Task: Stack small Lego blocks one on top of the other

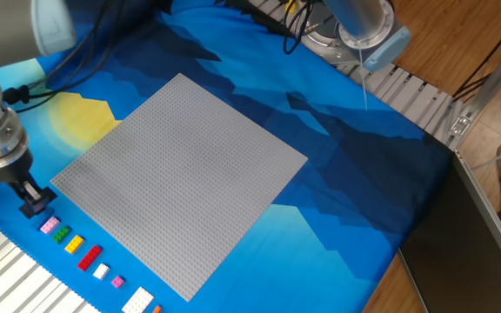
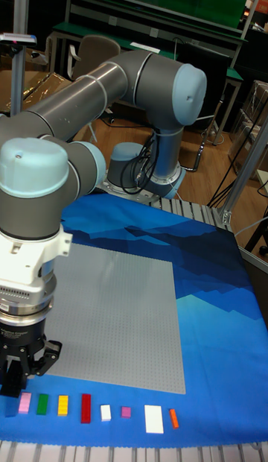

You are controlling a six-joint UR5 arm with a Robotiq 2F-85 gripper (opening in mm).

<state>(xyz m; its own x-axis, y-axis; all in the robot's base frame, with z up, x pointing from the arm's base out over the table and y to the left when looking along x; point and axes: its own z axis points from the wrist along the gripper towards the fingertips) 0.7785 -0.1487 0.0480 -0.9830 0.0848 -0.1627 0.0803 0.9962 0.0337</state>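
Observation:
My gripper (image 1: 35, 203) hangs at the left of the table, just beyond the blue end of a row of small Lego blocks. It is partly open and empty, held just above the blue mat. The row runs blue, pink (image 1: 49, 224), green (image 1: 59, 234), yellow (image 1: 73, 243), red (image 1: 89, 256), small white (image 1: 101, 270), purple (image 1: 117, 282), larger white (image 1: 136, 301), orange (image 1: 156, 308). In the tall view the gripper (image 2: 24, 374) stands over the pink block (image 2: 25, 403), and the blue block is hard to make out.
The large grey baseplate (image 1: 181, 183) fills the middle of the blue mat (image 1: 355, 191), its left corner close to the gripper. The arm's base (image 2: 141, 175) and cables sit at the back. A ribbed metal edge (image 1: 7, 287) borders the mat beside the row.

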